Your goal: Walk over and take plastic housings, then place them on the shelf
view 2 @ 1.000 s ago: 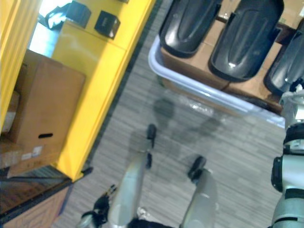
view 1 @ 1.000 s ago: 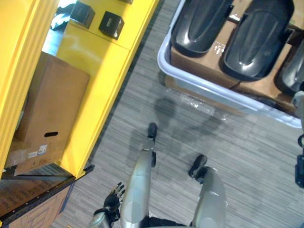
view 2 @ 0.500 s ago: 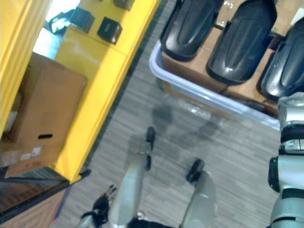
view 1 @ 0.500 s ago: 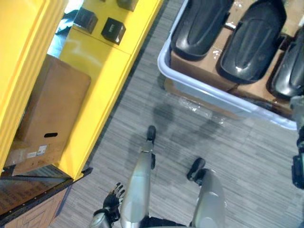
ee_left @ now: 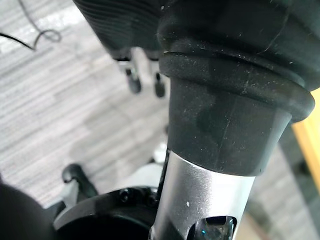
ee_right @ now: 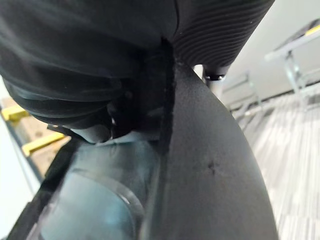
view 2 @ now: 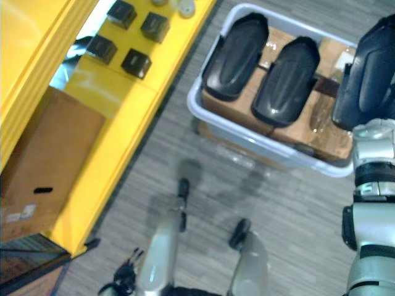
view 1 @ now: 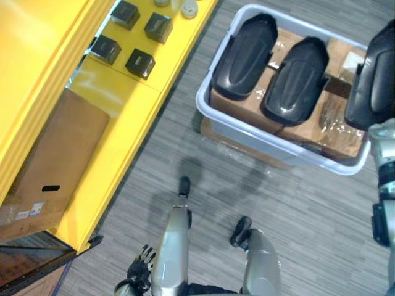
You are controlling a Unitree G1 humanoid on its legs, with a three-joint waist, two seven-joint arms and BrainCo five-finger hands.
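Since the camera has swung, more of the yellow shelf (view 1: 117, 123) shows than half a second ago, and the third housing (view 1: 370, 74), earlier in the row, now seems lifted against the right hand (ee_right: 225, 30); its grip cannot be told. Two housings (view 1: 244, 55) lie in the pale bin (view 1: 271, 145) just beside that hand. The left hand (view 1: 141, 273) hangs low, relaxed and empty. The label (view 1: 28, 213) on the cardboard box (view 1: 55, 160), ahead of it, is unreadable.

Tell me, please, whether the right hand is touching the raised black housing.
Touching. The right wrist view shows the black housing pressed against the dark cover of the right hand, with no gap at the seam between them.
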